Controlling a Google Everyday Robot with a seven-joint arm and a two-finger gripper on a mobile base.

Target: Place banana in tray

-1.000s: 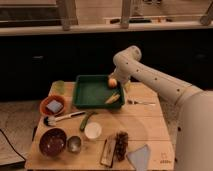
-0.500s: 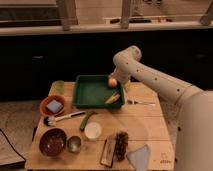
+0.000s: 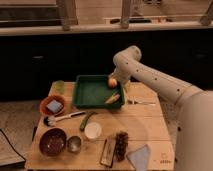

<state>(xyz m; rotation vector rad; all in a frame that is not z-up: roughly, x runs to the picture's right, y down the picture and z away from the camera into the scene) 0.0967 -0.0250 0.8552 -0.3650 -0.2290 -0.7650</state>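
The dark green tray (image 3: 90,92) sits at the back middle of the wooden table. The pale yellow banana (image 3: 112,98) lies inside it near its front right corner. A round orange fruit (image 3: 113,82) rests in the tray's back right corner. My gripper (image 3: 121,86) is at the tray's right edge, just right of the orange fruit and above the banana. My white arm (image 3: 155,82) reaches in from the right.
An orange bowl (image 3: 53,105) with a blue sponge stands left of the tray. A brush (image 3: 62,118), a long green vegetable (image 3: 87,120), a white cup (image 3: 93,131), a dark bowl (image 3: 52,141), a metal cup (image 3: 74,144), grapes (image 3: 121,144) and a cloth (image 3: 139,156) lie in front.
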